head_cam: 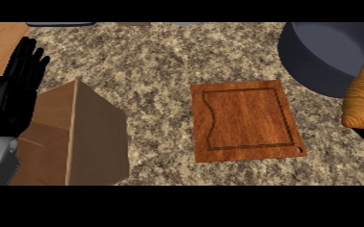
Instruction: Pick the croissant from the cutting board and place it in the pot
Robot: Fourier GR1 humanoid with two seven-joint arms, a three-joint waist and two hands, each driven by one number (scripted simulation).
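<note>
I see the cutting board [247, 120] lying flat just right of the frame's centre, its grooved top bare, with speckled counter [156, 62] showing on all four sides of it. The widest open stretch runs from the board's left edge toward the centre and up to the top of the frame — nothing stands there.

At the upper right sits the dark pot [323, 60], its wall rounded and cut off by the frame's right edge; its lower left side comes near the board's upper right corner, but the two are apart. At the right edge, level with the board's upper half, I see a golden-brown rounded shape — the croissant [355, 103] — mostly cut off by the frame, overlapping the pot's lower wall. Only a black bit of my right hand shows just under it, so I cannot tell what bears it.

A brown box [74, 134] fills the lower left, its ridge pointing up, well apart from the board. My left hand [20, 84] rests at the left edge beside the box, fingers straight and upward, holding nothing.
</note>
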